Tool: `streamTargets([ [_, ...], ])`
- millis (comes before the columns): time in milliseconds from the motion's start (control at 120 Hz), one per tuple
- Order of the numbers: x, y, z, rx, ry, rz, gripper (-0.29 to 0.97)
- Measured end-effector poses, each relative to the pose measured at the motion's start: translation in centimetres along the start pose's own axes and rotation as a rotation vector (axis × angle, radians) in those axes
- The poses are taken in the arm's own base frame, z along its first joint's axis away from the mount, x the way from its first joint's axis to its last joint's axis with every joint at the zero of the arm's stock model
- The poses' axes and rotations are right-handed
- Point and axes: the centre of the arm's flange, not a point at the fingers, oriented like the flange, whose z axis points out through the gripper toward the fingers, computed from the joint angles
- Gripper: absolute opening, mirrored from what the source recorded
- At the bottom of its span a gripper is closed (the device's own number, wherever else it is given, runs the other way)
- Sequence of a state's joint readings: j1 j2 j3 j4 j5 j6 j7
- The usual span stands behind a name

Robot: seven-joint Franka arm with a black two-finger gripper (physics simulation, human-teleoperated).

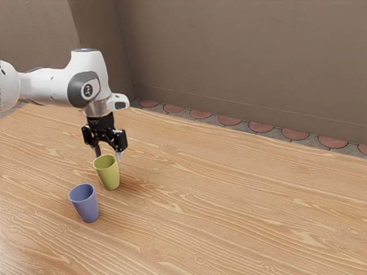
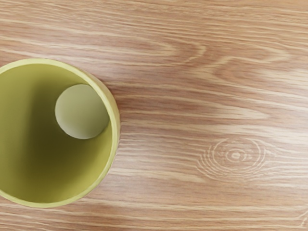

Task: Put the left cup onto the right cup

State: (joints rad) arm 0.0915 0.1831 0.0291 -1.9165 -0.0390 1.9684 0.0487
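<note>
An olive-green cup (image 1: pixel 107 171) stands upright on the wooden table (image 1: pixel 241 189). A blue cup (image 1: pixel 84 202) stands upright a little nearer the camera, toward the exterior view's left. My black gripper (image 1: pixel 107 153) hangs open just above the green cup's rim, its two fingers pointing down with nothing between them. The wrist view looks straight down into the green cup (image 2: pixel 53 134); its round pale bottom is visible inside.
A grey-brown wall with a strip of red rounded tiles (image 1: pixel 229 120) at its foot runs behind the table. Bare wooden tabletop stretches toward the exterior view's right of the two cups.
</note>
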Motion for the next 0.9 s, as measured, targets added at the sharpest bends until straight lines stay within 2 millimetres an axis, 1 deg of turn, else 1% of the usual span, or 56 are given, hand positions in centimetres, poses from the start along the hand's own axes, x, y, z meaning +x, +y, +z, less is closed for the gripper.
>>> streamTargets([
  [350,0.5,-0.5,1.5,0.000,-0.008,-0.011,0.54],
  [533,1.1,-0.3,2.2,0.003,-0.012,-0.006,0.54],
  [900,2.5,-0.4,2.9,0.010,-0.008,-0.003,0.53],
])
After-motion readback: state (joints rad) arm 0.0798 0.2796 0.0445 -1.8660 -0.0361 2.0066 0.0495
